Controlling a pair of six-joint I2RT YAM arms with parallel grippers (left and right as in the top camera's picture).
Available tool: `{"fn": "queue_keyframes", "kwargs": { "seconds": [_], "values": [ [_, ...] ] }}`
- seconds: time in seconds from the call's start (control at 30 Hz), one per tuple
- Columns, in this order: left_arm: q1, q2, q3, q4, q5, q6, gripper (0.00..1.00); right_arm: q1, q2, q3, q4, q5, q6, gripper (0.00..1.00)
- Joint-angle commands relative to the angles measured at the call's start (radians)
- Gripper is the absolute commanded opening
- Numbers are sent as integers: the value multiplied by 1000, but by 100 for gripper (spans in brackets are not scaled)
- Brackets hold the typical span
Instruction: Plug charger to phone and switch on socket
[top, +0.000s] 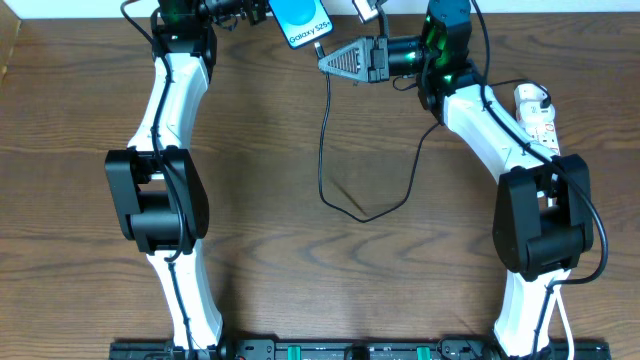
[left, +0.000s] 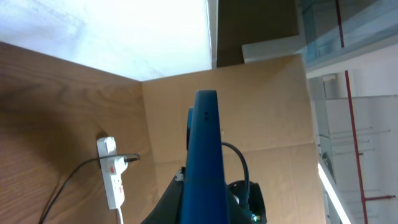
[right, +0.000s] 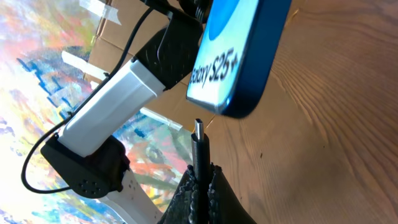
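Note:
My left gripper (top: 262, 12) is shut on the phone (top: 304, 22) and holds it above the far edge of the table, its blue screen with dark text facing up. In the left wrist view the phone (left: 205, 163) shows edge-on between the fingers. My right gripper (top: 326, 61) is shut on the charger (top: 324, 150) near its connector tip (right: 198, 129). The tip points at the phone's bottom edge (right: 244, 93) with a small gap. The black cable loops over the table to the socket (top: 537, 113) at the far right, where its plug (left: 131, 158) sits.
The socket's white cord (top: 562, 320) runs down by the right arm's base. Cardboard panels (left: 273, 112) stand at the left and right ends of the table. The table's far edge lies just behind both grippers.

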Motion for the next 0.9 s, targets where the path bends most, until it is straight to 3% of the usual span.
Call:
{"fn": "queue_keyframes", "kwargs": {
  "seconds": [0.0,0.87],
  "values": [
    [3,-30,15,13,-34,21,7,-2,-1,14,-2,-17,7,1],
    [-4,-30,15,13,21,45,7,-2,-1,14,-2,-5,6,1]
  ]
}}
